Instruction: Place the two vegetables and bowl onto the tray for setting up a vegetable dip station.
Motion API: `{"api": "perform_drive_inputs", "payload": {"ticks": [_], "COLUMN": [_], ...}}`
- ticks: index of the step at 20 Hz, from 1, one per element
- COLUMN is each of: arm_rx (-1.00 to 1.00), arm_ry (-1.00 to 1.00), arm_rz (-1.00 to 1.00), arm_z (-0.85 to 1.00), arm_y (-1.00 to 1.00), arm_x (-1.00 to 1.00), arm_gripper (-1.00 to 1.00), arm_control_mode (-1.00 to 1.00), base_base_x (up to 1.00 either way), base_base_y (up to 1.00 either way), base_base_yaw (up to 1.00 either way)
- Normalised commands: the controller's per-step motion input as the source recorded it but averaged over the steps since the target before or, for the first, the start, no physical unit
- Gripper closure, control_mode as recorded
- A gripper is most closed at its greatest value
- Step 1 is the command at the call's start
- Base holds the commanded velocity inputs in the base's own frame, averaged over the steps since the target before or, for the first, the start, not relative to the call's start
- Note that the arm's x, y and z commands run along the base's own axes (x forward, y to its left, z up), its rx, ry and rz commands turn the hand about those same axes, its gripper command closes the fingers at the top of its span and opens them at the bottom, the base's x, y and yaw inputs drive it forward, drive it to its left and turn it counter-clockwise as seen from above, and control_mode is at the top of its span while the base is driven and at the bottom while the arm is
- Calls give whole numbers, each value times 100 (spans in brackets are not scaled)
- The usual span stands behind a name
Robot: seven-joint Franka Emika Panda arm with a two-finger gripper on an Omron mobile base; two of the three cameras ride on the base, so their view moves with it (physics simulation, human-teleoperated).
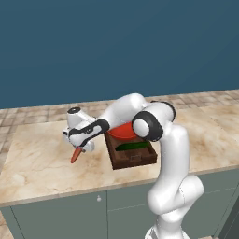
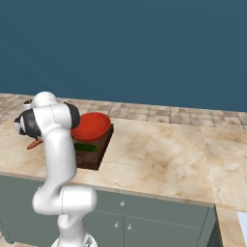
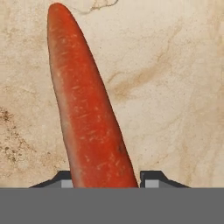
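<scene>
The orange-red carrot point(image 1: 75, 155) point(image 2: 33, 144) lies on the marble counter, left of the tray. In the hand view the carrot point(image 3: 87, 109) runs up from between my fingertips point(image 3: 151, 178), which press against both sides of its thick end. My gripper point(image 1: 80, 148) point(image 3: 107, 180) points down over it, shut on the carrot. The dark brown tray point(image 1: 135, 161) point(image 2: 89, 161) holds the green cucumber point(image 1: 133, 146) point(image 2: 87, 147). The red bowl point(image 1: 122, 132) point(image 2: 91, 125) rests on its far end, partly hidden by my arm.
The marble counter point(image 1: 42, 163) point(image 2: 164, 159) stretches wide to the right of the tray, with a tiled strip and blue wall behind. Grey-green cabinet doors point(image 2: 144, 222) run below the counter's front edge.
</scene>
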Motion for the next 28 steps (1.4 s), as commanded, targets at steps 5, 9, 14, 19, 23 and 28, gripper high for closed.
{"api": "perform_drive_inputs", "payload": {"ticks": [5,9,14,19,23,28], "arm_rx": [8,-1,0,2,1,0], "arm_ry": [-11,-4,0,0,-1,-6], "arm_rz": [-19,-24,-25,-24,-19,-21], "arm_z": [37,37,57,45,14,-3], "arm_y": [-14,-37,-45,-40,-60,-42], "arm_x": [-49,-28,-23,-34,-30,-44], "arm_gripper": [100,100,100,100,100,100], "arm_control_mode": [-100,-100,-100,-100,-100,-100], "base_base_x": [0,0,0,0,0,0], "base_base_y": [0,0,0,0,0,0], "base_base_yaw": [0,0,0,0,0,0]}}
